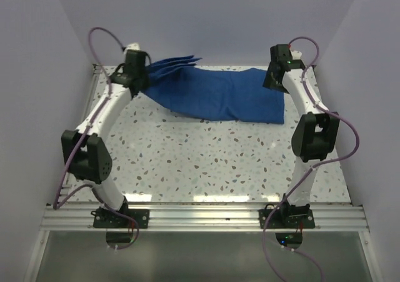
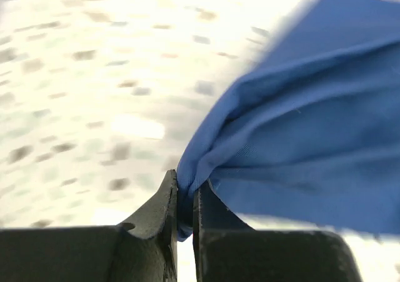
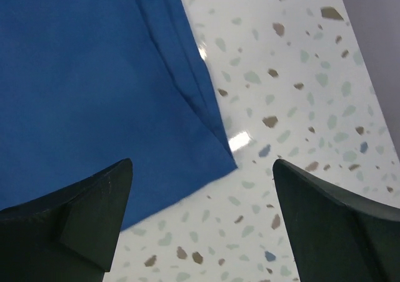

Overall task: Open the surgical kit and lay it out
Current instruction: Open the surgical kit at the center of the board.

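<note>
The royal-blue cloth wrap (image 1: pixel 215 94) lies spread across the far part of the table, bunched and pulled up at its left end. My left gripper (image 1: pixel 139 82) is shut on that left end; in the left wrist view a fold of blue cloth (image 2: pixel 300 132) is pinched between the fingertips (image 2: pixel 185 197). My right gripper (image 1: pixel 275 79) is open and empty, hovering over the cloth's right end; the right wrist view shows the cloth's corner (image 3: pixel 94 88) between the spread fingers (image 3: pixel 203 169). The steel tray and the silver instruments are out of view.
The terrazzo table top (image 1: pixel 212 160) stretches between the arms. Lilac walls stand at the left, back and right. An aluminium rail (image 1: pixel 200 216) runs along the near edge by the arm bases.
</note>
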Motion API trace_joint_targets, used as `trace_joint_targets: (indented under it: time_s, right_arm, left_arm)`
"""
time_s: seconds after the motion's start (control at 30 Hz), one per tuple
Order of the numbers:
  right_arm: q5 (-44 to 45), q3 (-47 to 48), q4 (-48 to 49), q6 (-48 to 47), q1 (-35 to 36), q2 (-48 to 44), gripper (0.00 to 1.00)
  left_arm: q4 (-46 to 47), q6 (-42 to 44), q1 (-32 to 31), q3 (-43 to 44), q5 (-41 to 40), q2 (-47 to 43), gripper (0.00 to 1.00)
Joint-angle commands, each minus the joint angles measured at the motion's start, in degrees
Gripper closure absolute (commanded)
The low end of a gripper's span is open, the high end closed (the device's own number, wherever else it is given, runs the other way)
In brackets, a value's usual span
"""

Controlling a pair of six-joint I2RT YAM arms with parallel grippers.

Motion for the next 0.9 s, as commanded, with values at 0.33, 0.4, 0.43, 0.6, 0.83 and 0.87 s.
trace_joint_targets:
  time_s: [0.33, 0.4, 0.43, 0.6, 0.83, 0.87]
  right_arm:
    - [-18.6, 27.2, 3.8, 1.9, 0.1, 16.3, 0.01]
    - [-19.8, 25.8, 4.1, 2.1, 0.0, 16.5, 0.01]
    - [-19.9, 25.0, 4.1, 2.1, 0.1, 16.3, 0.01]
    - [-21.5, 13.9, 6.5, 2.9, 0.2, 12.8, 0.02]
    - [-27.8, 2.2, 9.1, 4.6, 0.2, 7.3, 0.04]
    - [-27.8, 0.9, 8.6, 4.4, 0.2, 6.0, 0.04]
  left_arm:
    - [3.3, -3.8, 24.3, -23.2, -1.2, -10.2, 0.0]
    - [2.9, -3.2, 24.3, -20.9, -1.4, -7.5, 0.0]
    - [3.0, -2.9, 24.3, -18.3, -1.3, -6.7, 0.0]
    - [7.2, 1.2, 24.7, -8.5, -1.2, 0.4, 0.0]
    - [7.6, 2.9, 29.9, 16.6, 0.6, 16.1, 0.01]
    - [7.7, 2.6, 30.7, 18.4, 2.8, 19.1, 0.0]
